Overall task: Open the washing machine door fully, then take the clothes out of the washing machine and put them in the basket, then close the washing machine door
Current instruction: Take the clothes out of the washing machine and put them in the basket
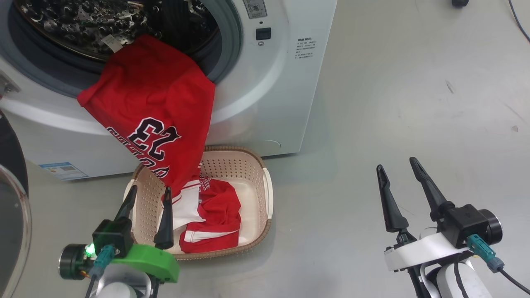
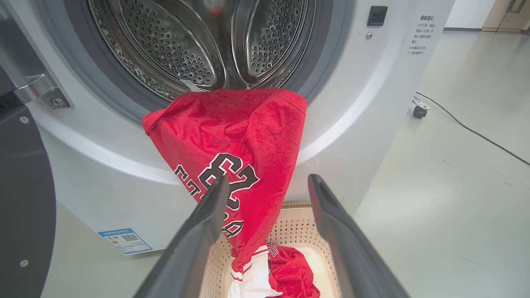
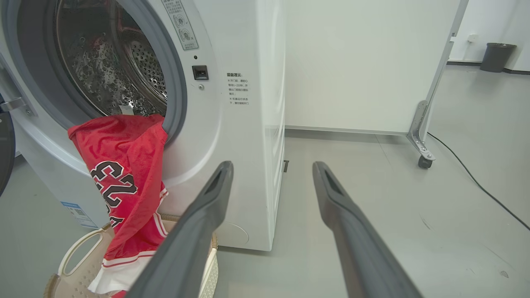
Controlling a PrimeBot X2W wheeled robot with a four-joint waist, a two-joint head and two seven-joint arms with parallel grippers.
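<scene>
Two grippers, both with fingers spread and holding nothing, face the open washing machine point(image 1: 269, 103). Taking the clothes out is the step in hand, and it looks about half done.

Directly ahead of the left gripper point(image 1: 150, 189), a red jersey point(image 1: 153, 120) marked "23" hangs out of the machine's mouth. In the left wrist view it falls between the two fingers, just beyond their tips — whether cloth touches a finger cannot be told. Its long axis runs nearly upright. The upper end is draped over the grey gasket point(image 1: 230, 37), above and beyond the gripper, with a white tag lying on the steel drum point(image 1: 83, 25). The lower end points down into the basket point(image 1: 236, 150), just past the fingertips. The numerals read upside down.

A second red garment point(image 1: 219, 215) with white trim lies in the basket, just right of the left gripper. The washing machine door point(image 1: 10, 165) stands swung open off to that gripper's left. The right gripper point(image 1: 396, 164) hovers over bare floor point(image 1: 414, 82), with the basket well apart on its left.

The next move likely calls for the left gripper to close on the hanging cloth and draw it down and toward itself. That would free the upper end from the drum so the whole jersey drops into the basket, with the door to be shut afterwards.
</scene>
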